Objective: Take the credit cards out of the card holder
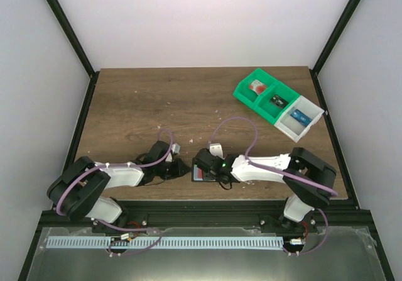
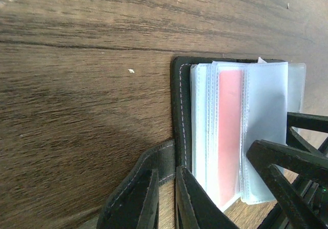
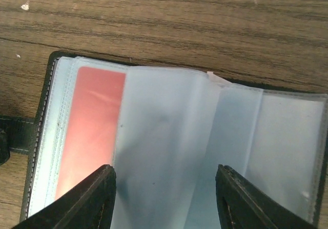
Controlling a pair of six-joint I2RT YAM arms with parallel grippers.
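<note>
left arm [image 1: 94,183]: bent low at the near table edge, reaching in to the left side of the card holder [image 3: 287,152].
right arm [image 1: 270,166]: bent low at the same edge, reaching in from the right of the card holder, with a purple cable [image 1: 235,121] looping just beyond it.
left gripper [image 2: 166,175]: fingers almost pressed together, tips pinching the black side tab [image 2: 156,157] at the card holder's left edge; tab curled up off the wood.
right gripper [image 3: 165,170]: fingers spread wide, pinching nothing, tips down on the card holder's clear sleeves [image 3: 164,121], one loose leaf bulging up between them.
card holder: open and flat on the table [image 1: 157,105], close to its near edge, between the two grippers; dark stitched border around pale bluish pages; mostly hidden under the grippers in the top view.
credit card [image 3: 92,131]: red, inside a sleeve on the card holder's left half, just beside the stitched border, right edge covered by the loose leaf; not out of its pocket. Further cards: cannot tell.
green bins [image 1: 240,95]: two joined compartments, well beyond the card holder and to its right, each with a small item too small to name.
white bin [image 1: 286,130]: touching the green bins on their right end, well apart from the card holder, a small blue item inside.
</note>
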